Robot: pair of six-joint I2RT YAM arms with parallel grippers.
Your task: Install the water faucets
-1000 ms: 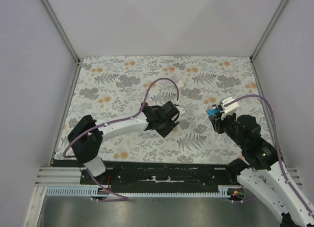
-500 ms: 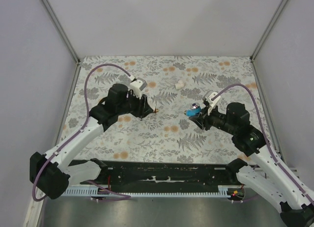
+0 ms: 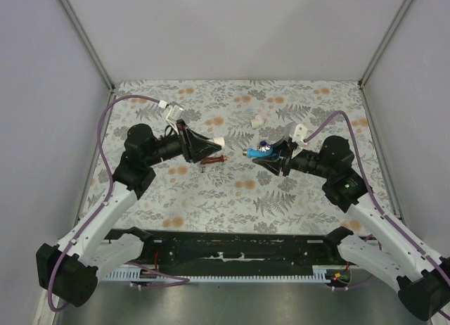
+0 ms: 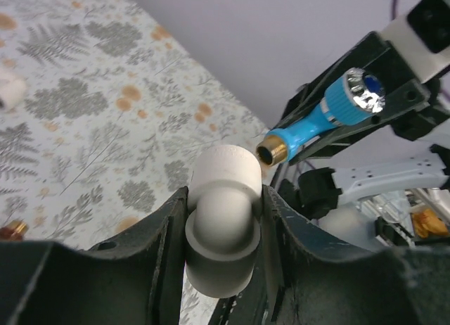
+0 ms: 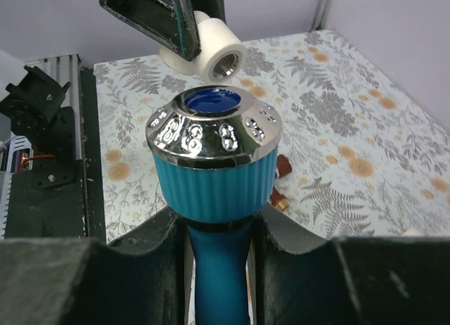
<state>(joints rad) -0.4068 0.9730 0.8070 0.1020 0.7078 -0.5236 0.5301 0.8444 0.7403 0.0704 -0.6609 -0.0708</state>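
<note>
Top external: mating step. My left gripper (image 3: pixel 211 143) pinches white fitting (image 3: pixel 220 141), right gripper (image 3: pixel 271 155) pinches blue faucet (image 3: pixel 254 153), over bench (image 3: pixel 316 114) centre. Next: align threaded end with fitting's bore. Red-brown faucet (image 3: pixel 213 160) lies below.

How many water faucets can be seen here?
2. The blue faucet is held in the right hand; the red-brown faucet lies on the table, near the left hand. More could hide under the arms.

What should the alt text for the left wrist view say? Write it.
The left gripper is shut on a white plastic pipe fitting; apart from it, the right gripper holds a bright blue plastic faucet whose brass threaded end points toward the fitting. A floral-patterned table lies below.
</note>
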